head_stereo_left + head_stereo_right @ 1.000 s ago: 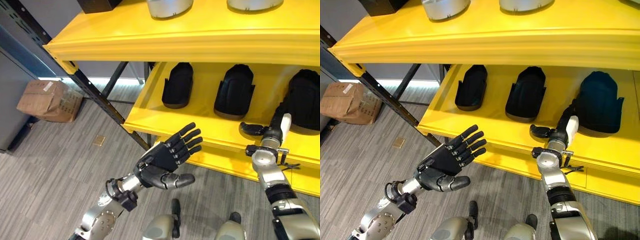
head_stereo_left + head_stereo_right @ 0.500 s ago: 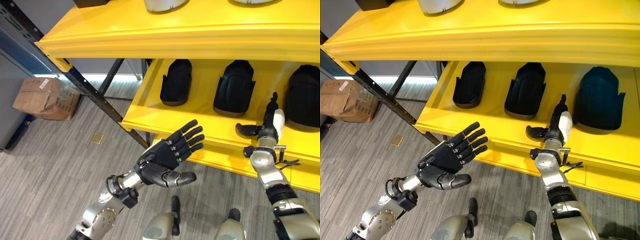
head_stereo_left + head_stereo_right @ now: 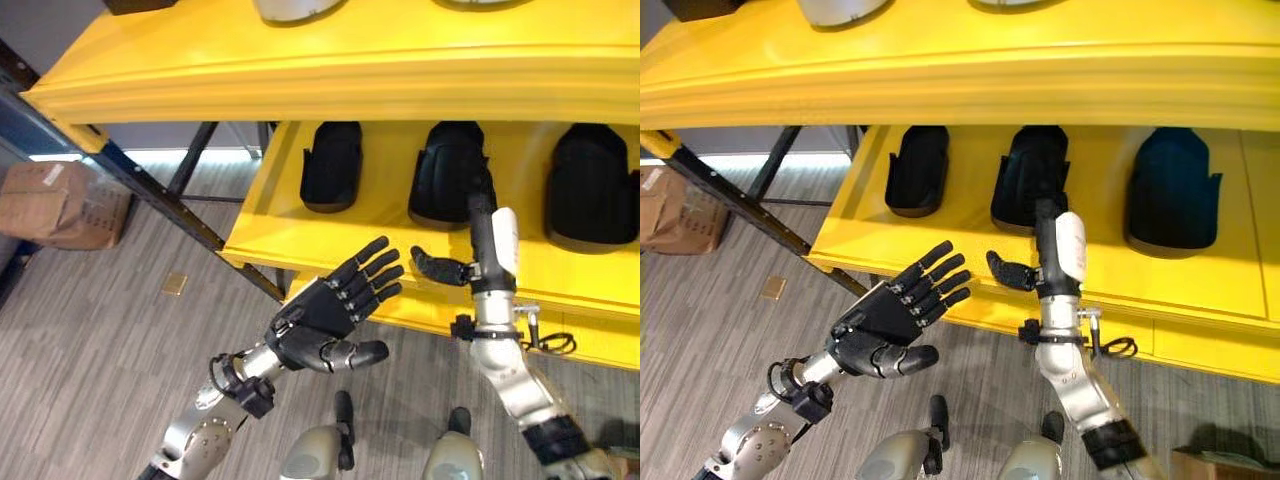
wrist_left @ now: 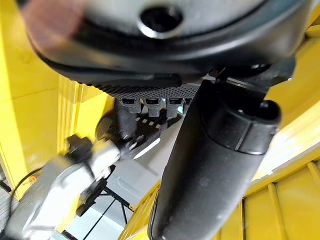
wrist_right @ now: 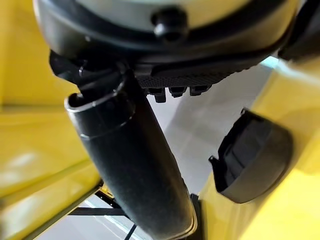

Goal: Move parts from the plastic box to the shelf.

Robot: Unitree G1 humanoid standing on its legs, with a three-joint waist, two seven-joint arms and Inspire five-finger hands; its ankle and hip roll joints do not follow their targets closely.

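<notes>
Three black parts (image 3: 331, 165) on yellow shelf (image 3: 300, 240) beyond open hands.

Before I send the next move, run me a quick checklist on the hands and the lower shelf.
1. Left hand empty, fingers spread: ok.
2. Right hand holding nothing, fingers straight: ok.
3. Right hand off the middle black part: cannot tell, its fingertips overlap it in the head views.
4. Three black parts seated on the lower shelf, spaced apart: ok.
5. Plastic box located for the next pick: cannot tell.

Bright even light, soft glare on shelf (image 3: 330, 70); wrist views blurred.
</notes>
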